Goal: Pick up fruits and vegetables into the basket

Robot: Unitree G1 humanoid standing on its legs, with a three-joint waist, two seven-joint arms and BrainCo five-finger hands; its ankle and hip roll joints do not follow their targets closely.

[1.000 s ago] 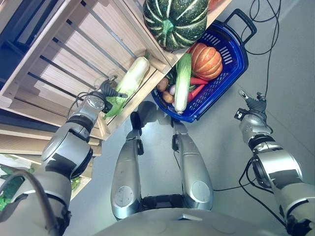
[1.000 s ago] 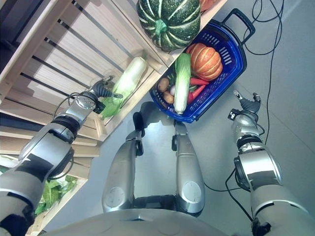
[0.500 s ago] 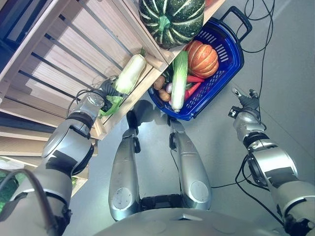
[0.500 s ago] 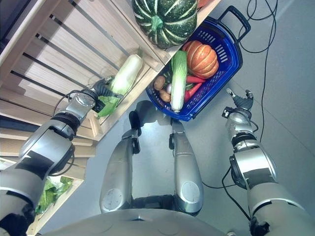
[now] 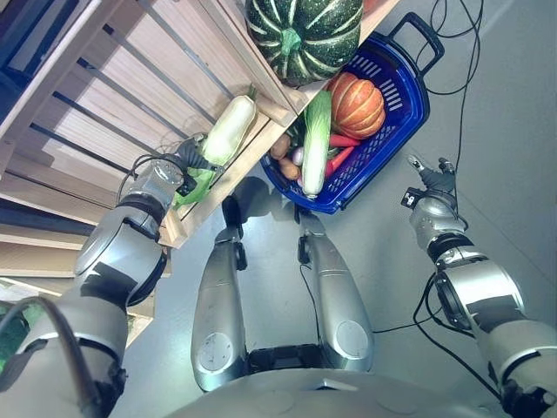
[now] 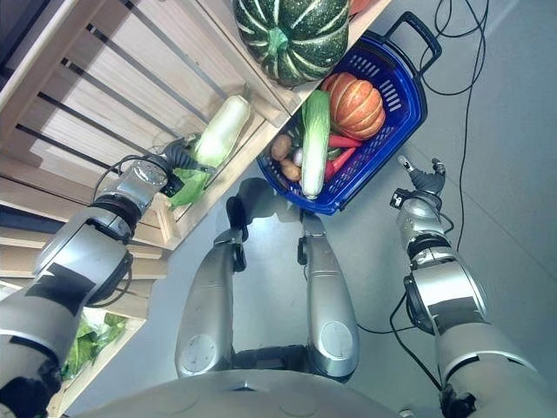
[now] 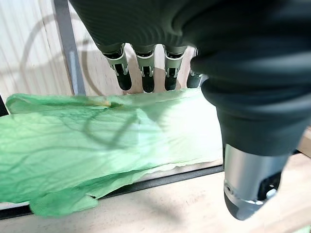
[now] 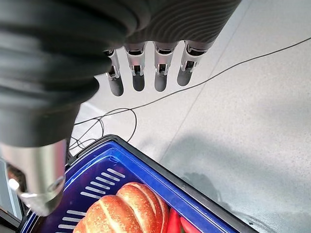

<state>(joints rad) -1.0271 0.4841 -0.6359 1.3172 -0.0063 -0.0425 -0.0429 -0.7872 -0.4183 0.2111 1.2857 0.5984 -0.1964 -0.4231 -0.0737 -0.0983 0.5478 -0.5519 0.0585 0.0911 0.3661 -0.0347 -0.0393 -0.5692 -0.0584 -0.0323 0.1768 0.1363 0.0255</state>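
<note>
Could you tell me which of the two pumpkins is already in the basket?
The orange ribbed pumpkin lies in the blue plastic basket; the dark green striped pumpkin sits on the wooden shelf.

Large dark-green striped squash (image 5: 304,35) on the slatted wooden shelf (image 5: 130,96): top cut off by the frame edge. Blue plastic basket (image 5: 402,104): far-left part hidden behind the shelf's front rail. Small brownish and purplish items (image 5: 288,154) in the basket too small to identify. Pale green cabbage (image 7: 97,141): leaf end runs off the left wrist view's edge; contact with the left hand (image 7: 146,73) fingertips cannot be told. An orange-red thing at the shelf's far corner is cut off.
</note>
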